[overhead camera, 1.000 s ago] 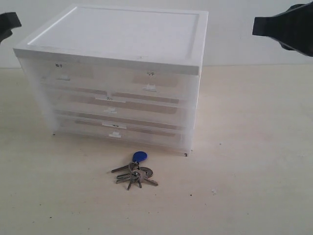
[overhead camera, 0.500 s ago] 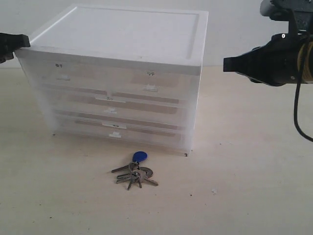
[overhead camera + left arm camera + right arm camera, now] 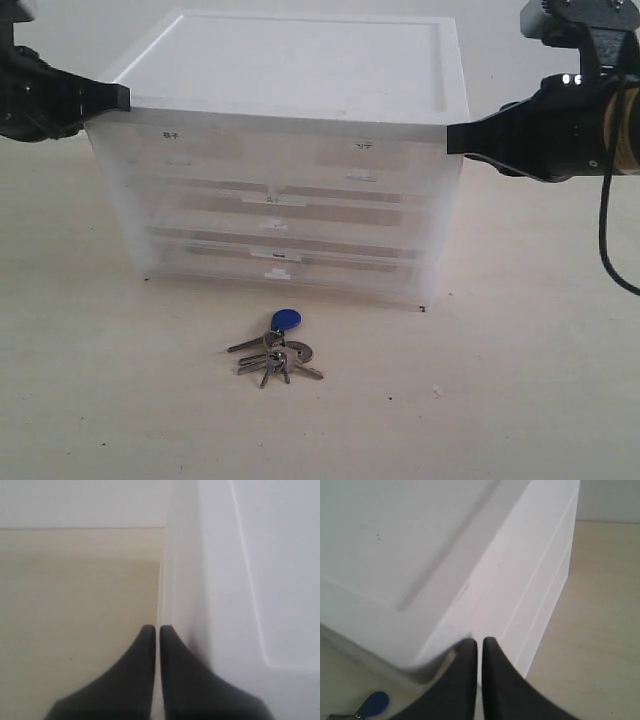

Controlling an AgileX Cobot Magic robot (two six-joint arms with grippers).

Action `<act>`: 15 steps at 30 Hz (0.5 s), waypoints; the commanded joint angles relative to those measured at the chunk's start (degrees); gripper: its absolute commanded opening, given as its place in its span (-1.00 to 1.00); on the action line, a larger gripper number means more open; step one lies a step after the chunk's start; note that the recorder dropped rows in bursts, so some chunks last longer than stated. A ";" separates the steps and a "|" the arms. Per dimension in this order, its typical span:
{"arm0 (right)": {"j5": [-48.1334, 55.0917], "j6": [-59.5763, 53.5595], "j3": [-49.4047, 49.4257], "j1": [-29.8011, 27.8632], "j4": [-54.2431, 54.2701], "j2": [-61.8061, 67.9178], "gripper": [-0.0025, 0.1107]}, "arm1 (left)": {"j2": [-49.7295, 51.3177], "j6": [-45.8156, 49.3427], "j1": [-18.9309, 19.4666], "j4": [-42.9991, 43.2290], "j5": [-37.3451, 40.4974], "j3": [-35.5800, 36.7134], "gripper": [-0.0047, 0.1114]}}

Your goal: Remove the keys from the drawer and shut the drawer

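The keys [image 3: 276, 355], silver on a ring with a blue fob [image 3: 287, 319], lie on the table in front of the cabinet, outside the drawer. The lowest full-width drawer [image 3: 330, 266] looks pushed in, its white tab handle [image 3: 277, 272] at the middle. My left gripper [image 3: 126, 97] is shut, its tips against the cabinet's top left front corner [image 3: 180, 605]. Shut as well, my right gripper [image 3: 450, 138] has its tips at the top right front corner [image 3: 470, 625]. The blue fob [image 3: 372, 703] shows low in the right wrist view.
The white-topped cabinet [image 3: 300, 60] holds two half-width drawers above two full-width ones, all translucent. It stands on a pale wooden table [image 3: 520, 380] with a white wall behind. A black cable [image 3: 606, 230] hangs from the right arm.
Both grippers have come in from the sides to the cabinet's top front corners. The cabinet now sits further right and back. The keys have not moved.
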 commanded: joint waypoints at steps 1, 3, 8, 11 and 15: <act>-0.98 -0.20 -0.39 -0.05 -0.10 0.00 -0.96 | -4.58 2.06 -0.91 -3.56 1.60 4.47 -0.84; -2.39 -0.20 -0.39 -0.05 -0.10 0.00 -0.96 | -6.79 2.06 -0.91 -5.26 1.34 6.41 -0.84; -4.19 -0.20 -0.39 -0.05 -0.60 0.00 -0.96 | -12.14 3.38 -4.37 -5.77 1.32 10.80 -0.84; -6.14 0.28 -0.39 -0.05 -1.50 0.00 -0.96 | -15.02 3.38 -6.29 -5.77 1.32 12.16 -0.84; -4.71 0.76 0.93 -0.05 -1.50 -2.34 -0.96 | -20.84 3.04 -6.70 -5.89 1.03 13.80 -0.84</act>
